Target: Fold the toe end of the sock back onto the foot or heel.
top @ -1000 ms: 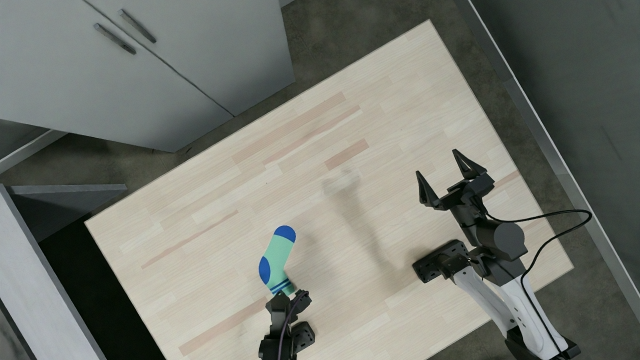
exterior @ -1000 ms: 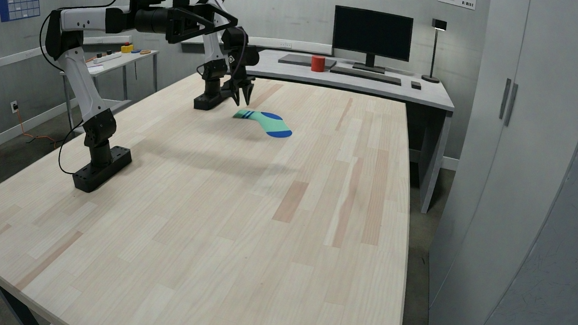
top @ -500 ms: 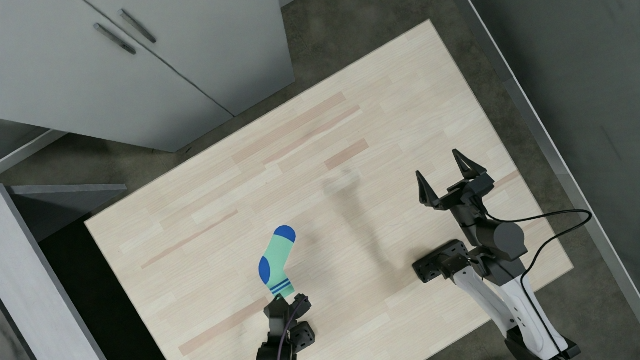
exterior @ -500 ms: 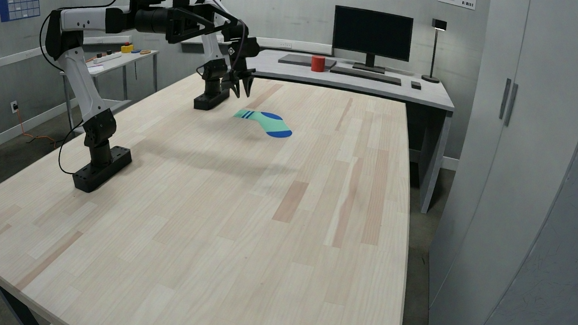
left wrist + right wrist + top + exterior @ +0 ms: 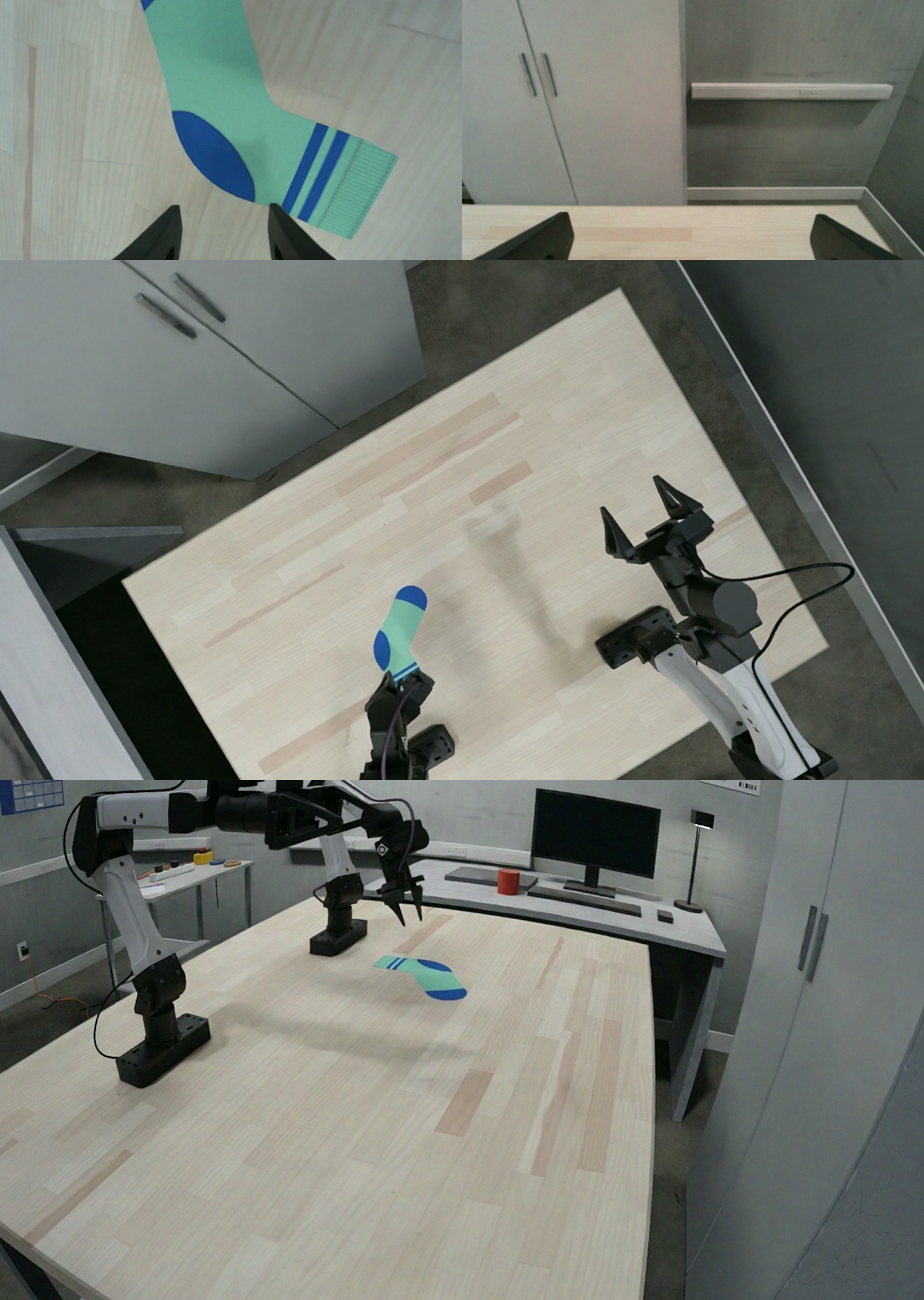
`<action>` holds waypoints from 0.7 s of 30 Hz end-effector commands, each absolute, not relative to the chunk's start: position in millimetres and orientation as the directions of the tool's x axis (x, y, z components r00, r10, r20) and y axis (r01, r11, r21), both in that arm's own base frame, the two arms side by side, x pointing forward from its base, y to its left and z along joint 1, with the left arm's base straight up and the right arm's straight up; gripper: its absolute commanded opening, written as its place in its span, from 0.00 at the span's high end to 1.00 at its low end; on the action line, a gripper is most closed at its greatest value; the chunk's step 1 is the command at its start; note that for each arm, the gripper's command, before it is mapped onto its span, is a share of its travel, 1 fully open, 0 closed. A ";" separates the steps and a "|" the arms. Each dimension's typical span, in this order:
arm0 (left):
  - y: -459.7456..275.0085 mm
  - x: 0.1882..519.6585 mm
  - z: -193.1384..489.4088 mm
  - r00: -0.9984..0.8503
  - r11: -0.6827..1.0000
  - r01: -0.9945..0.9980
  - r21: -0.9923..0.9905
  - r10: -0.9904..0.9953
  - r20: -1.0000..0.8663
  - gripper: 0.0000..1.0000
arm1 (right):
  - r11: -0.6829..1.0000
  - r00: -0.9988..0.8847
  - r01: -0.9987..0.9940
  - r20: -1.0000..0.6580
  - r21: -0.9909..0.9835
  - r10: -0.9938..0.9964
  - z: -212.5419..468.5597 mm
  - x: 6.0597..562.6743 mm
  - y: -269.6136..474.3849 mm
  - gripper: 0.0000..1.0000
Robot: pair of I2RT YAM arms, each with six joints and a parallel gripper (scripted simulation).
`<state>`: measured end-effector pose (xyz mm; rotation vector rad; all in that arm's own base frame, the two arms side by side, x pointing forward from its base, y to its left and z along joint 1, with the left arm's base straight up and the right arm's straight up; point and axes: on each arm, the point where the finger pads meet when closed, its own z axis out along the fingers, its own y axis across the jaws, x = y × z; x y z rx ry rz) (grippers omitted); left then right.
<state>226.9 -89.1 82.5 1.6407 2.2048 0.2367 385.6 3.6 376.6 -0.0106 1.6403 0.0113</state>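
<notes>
The mint-green sock [image 5: 401,625] [image 5: 419,971] [image 5: 216,72] lies flat and unfolded on the table. Its blue toe [image 5: 411,595] [image 5: 447,994] points away from the arms, and only a corner of it shows at the left wrist view's top edge. The blue heel patch [image 5: 382,650] [image 5: 434,965] [image 5: 213,159] faces away from the right arm. The striped cuff [image 5: 390,963] [image 5: 336,177] is partly hidden by the left arm in the top view. My left gripper [image 5: 412,921] [image 5: 224,216] is partly open and empty, above the sock's cuff and heel side. My right gripper [image 5: 629,493] [image 5: 691,225] is wide open and empty, far from the sock.
The wooden table [image 5: 413,473] [image 5: 362,1194] carries both arm bases, the left base [image 5: 431,746] [image 5: 338,937] near the cuff and the right base [image 5: 636,636] [image 5: 163,1050]. A desk [image 5: 694,934] with a monitor [image 5: 594,831] and a red cup [image 5: 508,882] stands beyond one table end.
</notes>
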 end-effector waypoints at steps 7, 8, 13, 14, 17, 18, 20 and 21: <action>-99.5 295.6 139.3 -0.370 0.581 0.678 0.450 0.799 -0.474 0.62 | 1.000 -0.034 -0.017 -0.999 -0.004 -0.004 390.7 382.4 4.1 0.00; -98.7 300.5 145.1 -0.377 0.604 0.658 0.450 0.781 -0.497 0.62 | 1.000 -0.034 -0.017 -0.999 -0.004 -0.004 390.7 382.4 4.1 0.00; -98.2 321.1 182.2 -0.371 0.708 0.559 0.432 0.679 -0.633 0.62 | 1.000 -0.034 -0.017 -0.999 -0.004 -0.004 390.7 382.4 4.1 0.00; -95.0 325.7 188.0 -0.376 0.728 0.533 0.431 0.660 -0.650 0.62 | 1.000 -0.034 -0.017 -0.999 -0.004 -0.004 390.7 382.4 4.1 0.00; -95.7 330.3 191.8 -0.376 0.742 0.518 0.425 0.644 -0.666 0.62 | 1.000 -0.034 -0.017 -0.999 -0.004 -0.004 390.7 382.4 4.1 0.00; -95.7 333.4 194.8 -0.375 0.754 0.511 0.412 0.627 -0.683 0.62 | 1.000 -0.034 -0.017 -0.999 -0.004 -0.004 390.7 382.4 4.1 0.00; -91.7 341.0 207.0 -0.372 0.788 0.469 0.400 0.587 -0.719 0.62 | 1.000 -0.034 -0.017 -0.999 -0.004 -0.004 390.7 382.4 4.1 0.00; -86.5 346.0 216.4 -0.370 0.809 0.433 0.398 0.562 -0.740 0.62 | 1.000 -0.034 -0.017 -0.999 -0.004 -0.004 390.7 382.4 4.1 0.00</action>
